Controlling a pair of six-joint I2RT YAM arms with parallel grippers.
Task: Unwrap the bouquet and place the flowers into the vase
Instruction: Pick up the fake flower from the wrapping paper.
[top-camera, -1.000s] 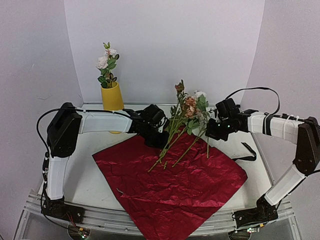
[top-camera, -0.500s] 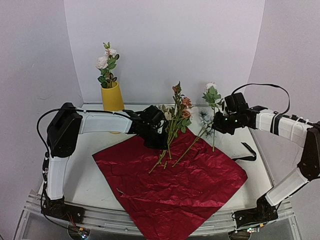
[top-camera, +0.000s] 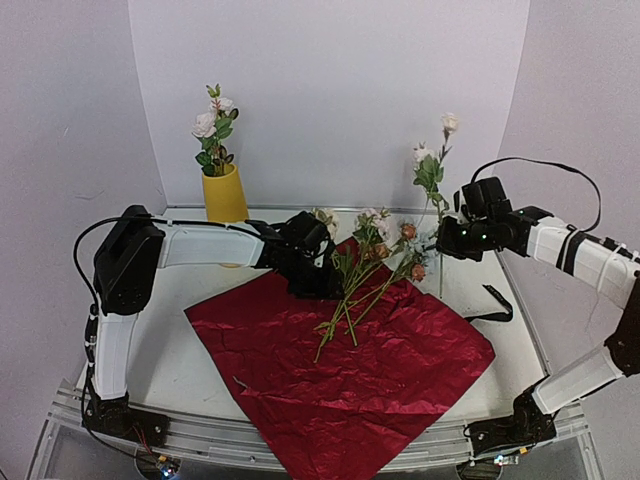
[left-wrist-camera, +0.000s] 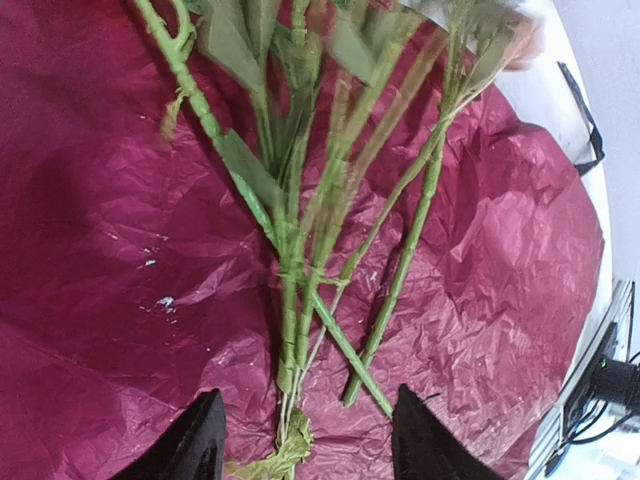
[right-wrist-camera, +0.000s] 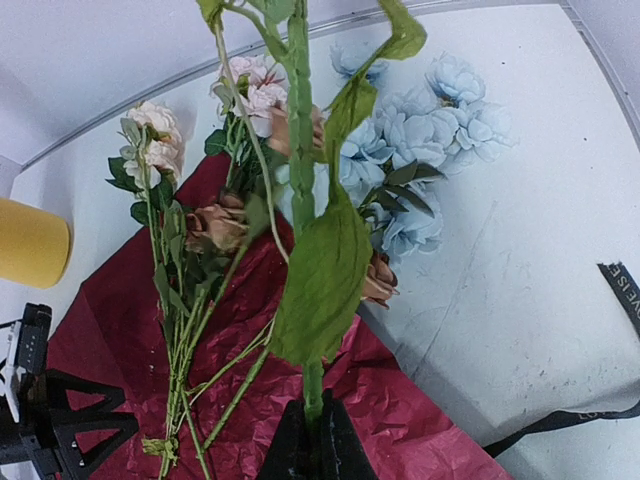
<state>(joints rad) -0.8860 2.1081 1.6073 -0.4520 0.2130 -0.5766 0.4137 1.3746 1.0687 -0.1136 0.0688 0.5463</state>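
Ferrying flowers (top-camera: 365, 270), you had the right gripper (right-wrist-camera: 312, 428) clamped on one stem (right-wrist-camera: 300, 130) (held high), left gripper (left-wrist-camera: 308, 425) parted; next, I'd judge, it needed carrying left into the vase (top-camera: 224, 195).

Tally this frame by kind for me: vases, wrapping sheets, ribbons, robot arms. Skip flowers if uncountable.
Tall plain yellow vase: 1
Dark red crinkled wrapping paper sheet: 1
Black ribbon strip: 1
White robot arms, left and right: 2
Total: 5
Loose green flower stems overlap; not counted.
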